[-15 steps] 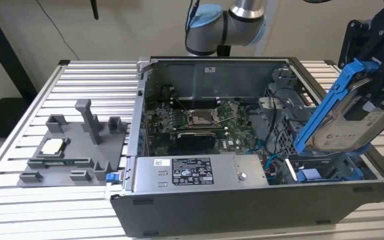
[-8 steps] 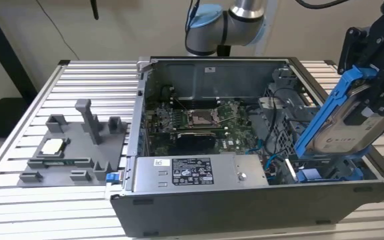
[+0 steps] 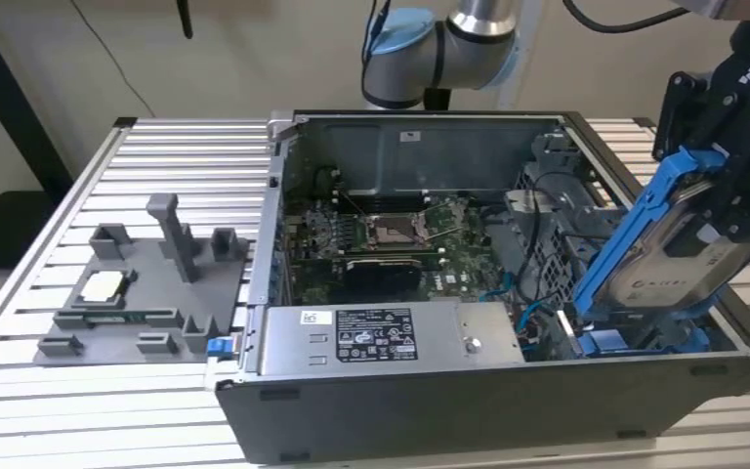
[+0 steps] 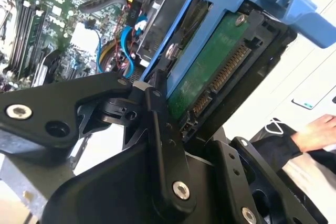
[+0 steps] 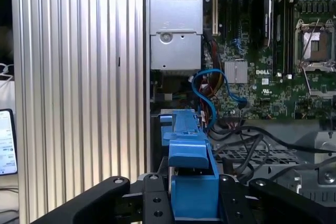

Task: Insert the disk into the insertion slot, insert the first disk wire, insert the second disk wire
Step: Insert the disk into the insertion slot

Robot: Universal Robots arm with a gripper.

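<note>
The gripper (image 3: 727, 186) is clamped across the disk (image 3: 672, 259), tilted over the case's (image 3: 479, 410) edge; likely stiff, weighty, shock-sensitive; its blue frame sides seem the safest hold.

The robot's arm (image 3: 482, 24) is a brushed silver metal tube seated in a rounded grey joint housing (image 3: 408, 49) with a pale blue plastic cap, and a thick black cable (image 3: 593, 23) loops off beside it. Its claw (image 3: 721, 200) is matt black, with a boxy body marked in white block lettering. In the second wrist view its fingers (image 4: 163, 145) are flat black linkage bars hinged on broad black plates, fastened by round pivots and bright silver socket-head screws (image 4: 181, 190).
</note>
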